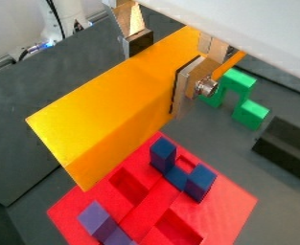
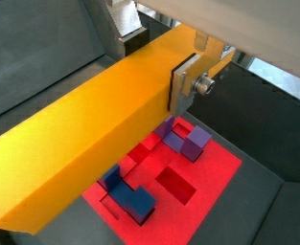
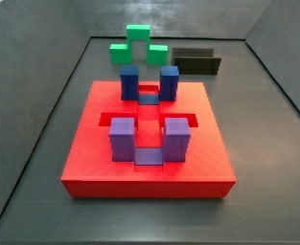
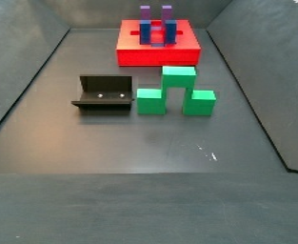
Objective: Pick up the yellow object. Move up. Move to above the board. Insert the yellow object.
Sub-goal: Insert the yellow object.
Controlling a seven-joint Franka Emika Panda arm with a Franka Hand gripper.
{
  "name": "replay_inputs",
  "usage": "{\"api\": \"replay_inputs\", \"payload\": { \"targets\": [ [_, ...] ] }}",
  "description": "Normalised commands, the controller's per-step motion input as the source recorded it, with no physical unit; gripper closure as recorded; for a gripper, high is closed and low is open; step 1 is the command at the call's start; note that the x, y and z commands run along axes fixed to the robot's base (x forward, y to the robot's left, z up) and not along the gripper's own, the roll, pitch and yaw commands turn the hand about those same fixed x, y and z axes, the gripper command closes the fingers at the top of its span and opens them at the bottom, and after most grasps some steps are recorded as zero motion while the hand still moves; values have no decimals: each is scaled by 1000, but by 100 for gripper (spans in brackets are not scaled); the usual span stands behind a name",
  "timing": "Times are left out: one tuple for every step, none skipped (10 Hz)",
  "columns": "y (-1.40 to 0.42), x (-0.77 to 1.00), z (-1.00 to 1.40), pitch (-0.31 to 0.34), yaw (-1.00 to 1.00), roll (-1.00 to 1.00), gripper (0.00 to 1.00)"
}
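In a wrist view the hand (image 1: 191, 84) pinches the yellow bar (image 1: 114, 115) across its thickness; one silver finger (image 1: 187, 86) lies flat on the near face, the opposite one shows past the bar's far edge. The bar hangs in the air above the red board (image 1: 229, 206), whose blue posts (image 1: 180, 172) and slots show beneath it. The green block (image 1: 245, 96) and the dark fixture (image 1: 287, 148) sit beyond, on the floor.

In the other wrist picture the bar (image 2: 95, 144) covers only one side of the board (image 2: 203, 172), so the slot it must enter is largely in view. The grip sits near one end, and the long free end could sag or swing. My reading: the bar is lifted and roughly over the board, with insertion yet to come. If it descends skewed, an end may land on a post (image 2: 188, 144) or a slot edge and jam, or twist in the pads.

In a side view the board (image 3: 146, 172) with its posts (image 3: 122, 136) is plain, but neither hand nor bar appears; both lie outside the picture.

The remaining side view shows the fixture (image 4: 104, 95), green block (image 4: 177, 91) and distant board (image 4: 158, 52), again without hand or bar, so height above the slots cannot be judged.
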Motion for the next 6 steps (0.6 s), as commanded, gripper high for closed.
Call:
{"api": "replay_inputs", "payload": {
  "targets": [
    [-191, 0, -597, 0, -14, -43, 100],
    [-197, -40, -671, 0, -34, -59, 100],
    [-206, -29, -660, 0, -43, -37, 100],
    [-163, -63, -646, 0, -43, -14, 100],
    [-143, -43, -634, 0, -29, 0, 100],
    [-60, -63, -463, 0, -9, 89, 100]
  ]
}}
